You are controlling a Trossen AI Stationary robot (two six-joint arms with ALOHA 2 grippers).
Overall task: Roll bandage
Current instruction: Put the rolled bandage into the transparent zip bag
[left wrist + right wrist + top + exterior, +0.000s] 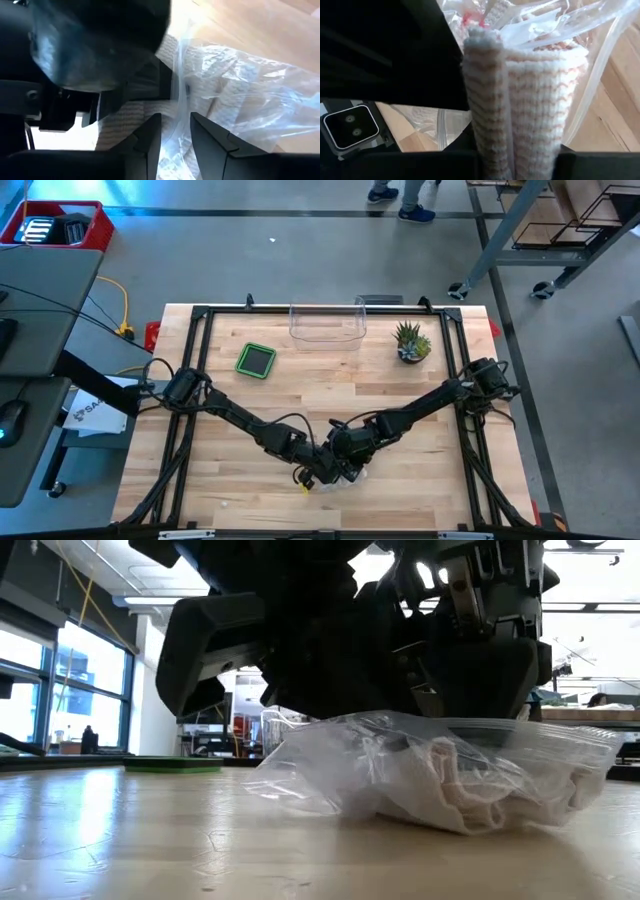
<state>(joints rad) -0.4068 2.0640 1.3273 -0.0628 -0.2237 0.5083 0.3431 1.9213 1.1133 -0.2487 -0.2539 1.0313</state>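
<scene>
A clear plastic zip bag (400,770) lies on the wooden table near its near edge, with the cream knitted bandage (470,790) bunched inside it. Both arms meet over it. My right gripper (517,162) is shut on a folded length of bandage (520,100), which runs from the fingers toward the bag's mouth. My left gripper (175,137) stands just beside it with its fingers a little apart, the bag's clear rim (179,90) running between them. In the high view the two grippers (335,468) crowd together and hide most of the bag. My left gripper has the bag's clear rim (178,115) standing between its two fingers; whether either finger touches it, I cannot tell. My right gripper pinches the folded bandage (520,145) between its two fingers, several layers together. The fingers slant down from the table's right side. The bandage runs away from them toward the bag on the table.
A green square pad (256,360), a clear box (326,323) and a small potted plant (411,342) stand along the far side. A black frame (200,315) borders the table. Bare wood lies to the left and right of the bag.
</scene>
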